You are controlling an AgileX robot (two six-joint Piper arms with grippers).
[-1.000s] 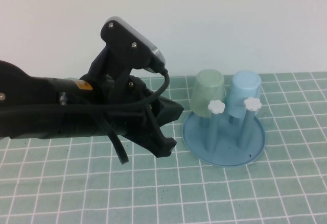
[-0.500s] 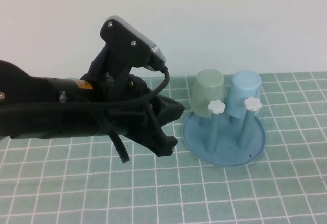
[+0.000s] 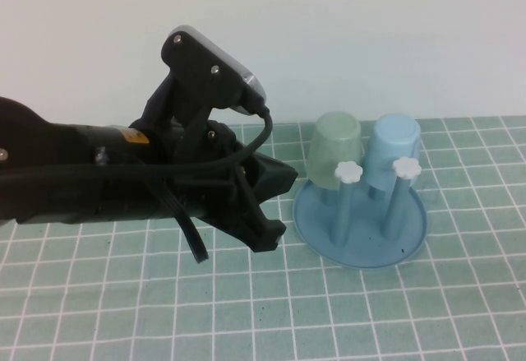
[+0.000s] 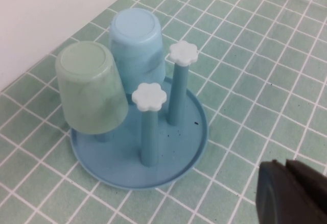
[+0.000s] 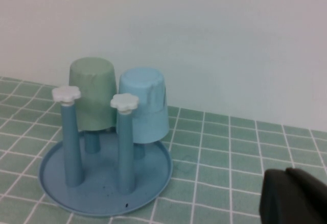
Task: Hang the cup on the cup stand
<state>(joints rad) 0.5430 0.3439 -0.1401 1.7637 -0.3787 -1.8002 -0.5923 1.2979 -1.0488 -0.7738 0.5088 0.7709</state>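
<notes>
The light blue cup [image 3: 394, 149] sits upside down over a back peg of the cup stand [image 3: 362, 251], a round blue dish with upright pegs. In the wrist views the cup [image 4: 135, 40] [image 5: 145, 101] rests on the cup stand [image 4: 117, 169] [image 5: 102, 193], apart from both grippers. My left gripper [image 3: 271, 233] [image 4: 282, 169] is shut and empty, high over the mat just left of the stand's rim. My right gripper [image 5: 287, 177] is shut and empty, off to one side of the stand and outside the high view.
A pale green cup [image 3: 334, 147] [image 4: 92, 86] [image 5: 92, 91] hangs upside down on the peg next to the blue one. Two front pegs with white flower knobs [image 3: 348, 171] [image 3: 406, 166] stand bare. Green tiled mat surrounds the stand; a white wall runs behind.
My left gripper has held still. Cups and stand have not moved.
</notes>
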